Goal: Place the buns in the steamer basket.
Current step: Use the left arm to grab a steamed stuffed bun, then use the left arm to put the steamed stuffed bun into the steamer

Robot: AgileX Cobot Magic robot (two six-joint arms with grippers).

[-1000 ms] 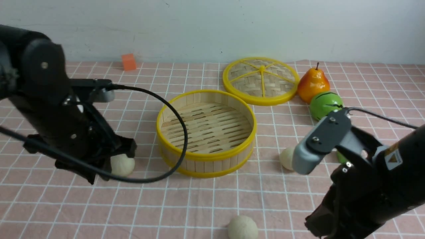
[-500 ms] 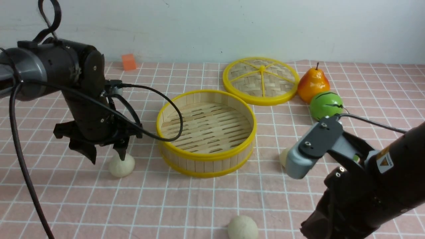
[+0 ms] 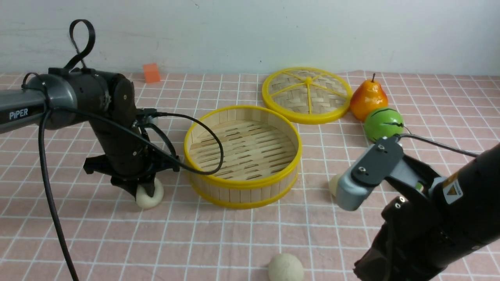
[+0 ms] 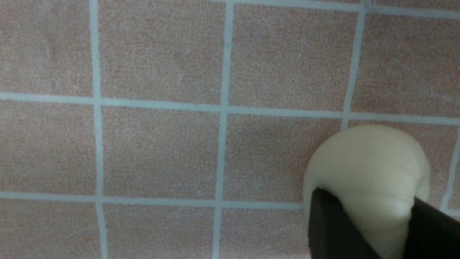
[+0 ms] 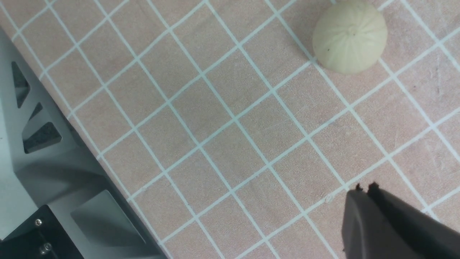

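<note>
The steamer basket [image 3: 242, 186] stands with nothing in it at the middle of the checked cloth. Left of it, my left gripper [image 3: 143, 192] points down and is closing on a cream bun [image 3: 151, 198] that rests on the cloth. In the left wrist view the two black fingers [image 4: 332, 223] reach over the lower part of that bun [image 4: 366, 162]. A second bun [image 3: 285, 267] lies near the front edge and also shows in the right wrist view as a bun [image 5: 349, 36]. The third bun [image 3: 334, 184] is half hidden behind my right wrist. My right gripper [image 5: 364, 187] is shut with nothing in it, over bare cloth.
The woven lid [image 3: 307, 93] lies behind the basket, with a pear [image 3: 368, 99] and a green striped fruit [image 3: 383, 123] to its right. An orange cube [image 3: 151, 72] sits by the back wall. The left arm's cable [image 3: 213, 158] hangs over the basket's left rim.
The left gripper came down to the left bun and began to close on it, shifting slightly toward the basket. The right arm has barely moved.
</note>
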